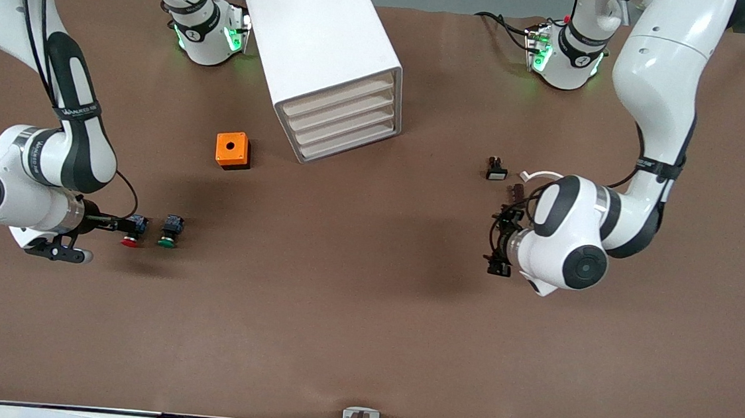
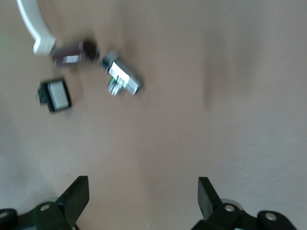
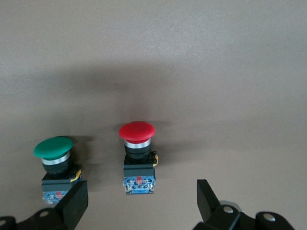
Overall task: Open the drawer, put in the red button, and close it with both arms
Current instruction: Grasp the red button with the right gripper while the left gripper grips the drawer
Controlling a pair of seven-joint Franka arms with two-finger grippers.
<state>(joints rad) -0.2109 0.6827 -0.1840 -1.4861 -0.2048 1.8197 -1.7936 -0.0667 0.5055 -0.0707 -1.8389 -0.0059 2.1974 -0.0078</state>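
Right gripper (image 1: 109, 223) sits low at the right arm's end of the table, fingers (image 3: 72, 203) spread wide w/ nothing held – the red button (image 1: 133, 230) lies on its side on the table just off the fingertips, not touched. Green button (image 1: 170, 231) lies just beside the red one, toward the table's middle. Orange box (image 1: 233, 150) w/ a round hole stands farther from the front cam, near the white drawer cabinet (image 1: 331, 59); all drawers look shut. Toward the left arm's end: small black switch part (image 1: 496, 169), a white curved piece (image 1: 538, 175) & a dark bit beside it. Left gripper (image 1: 499, 245) hovers over bare table near those parts – fingers (image 2: 74, 196) wide apart, empty.
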